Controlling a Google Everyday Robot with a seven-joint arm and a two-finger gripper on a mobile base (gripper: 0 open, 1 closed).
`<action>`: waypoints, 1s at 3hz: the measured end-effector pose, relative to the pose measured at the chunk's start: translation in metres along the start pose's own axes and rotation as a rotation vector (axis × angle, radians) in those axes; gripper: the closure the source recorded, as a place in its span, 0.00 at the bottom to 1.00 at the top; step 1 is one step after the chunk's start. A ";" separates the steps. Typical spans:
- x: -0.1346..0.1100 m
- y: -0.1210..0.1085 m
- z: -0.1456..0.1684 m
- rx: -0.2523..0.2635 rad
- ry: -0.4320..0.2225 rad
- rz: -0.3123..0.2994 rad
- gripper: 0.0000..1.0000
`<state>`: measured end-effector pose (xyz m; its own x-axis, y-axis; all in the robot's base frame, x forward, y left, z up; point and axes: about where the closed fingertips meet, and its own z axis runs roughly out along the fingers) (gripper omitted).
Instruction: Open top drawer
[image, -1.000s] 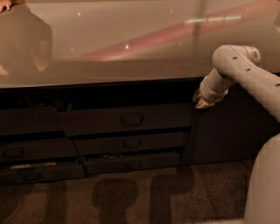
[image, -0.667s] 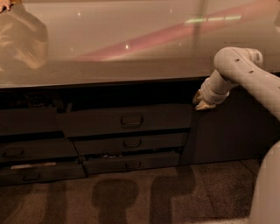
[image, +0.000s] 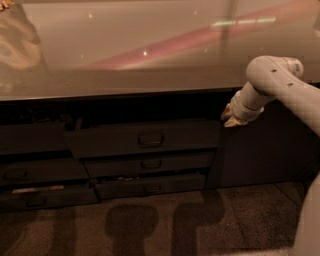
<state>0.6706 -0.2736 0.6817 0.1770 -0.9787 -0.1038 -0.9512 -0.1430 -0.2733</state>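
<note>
Spreading across the foreground below the top drawer (image: 110, 142), the floor (image: 250, 220) carries dark, blocky shadows (image: 130, 225). A pale part of the robot's body (image: 307, 225) stands at the far right, lower than the drawer.

Next come two shorter drawer fronts stacked under the top drawer, the bottom one (image: 125, 189) and the middle one (image: 115, 166), each with a small central handle. More dark drawer fronts (image: 40, 170) lie to the left of it and lower.

The top drawer itself is the widest and tallest dark front, sitting just under the counter (image: 125, 60) with a black gap above it; its small bar handle (image: 150, 140) is at the middle of the front. Whether it stands slightly out I cannot tell.

Just off the top drawer's upper right corner hangs the tool (image: 232, 117), well apart from the handle. It is pressed together; I cannot tell whether it touches the drawer front. The pale arm (image: 280, 85) bends down to it from the right. A plain dark cabinet panel (image: 265, 155) is to the right of the drawer, under the arm.

Farthest back, above the drawer, the counter's glossy top shows pinkish streaks of reflected light.
</note>
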 end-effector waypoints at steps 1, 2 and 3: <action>0.000 0.000 -0.003 0.000 0.000 0.000 1.00; 0.000 0.007 -0.003 0.001 0.000 -0.003 1.00; 0.000 0.010 -0.005 0.002 0.000 -0.004 1.00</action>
<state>0.6603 -0.2758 0.6834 0.1813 -0.9780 -0.1029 -0.9501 -0.1471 -0.2752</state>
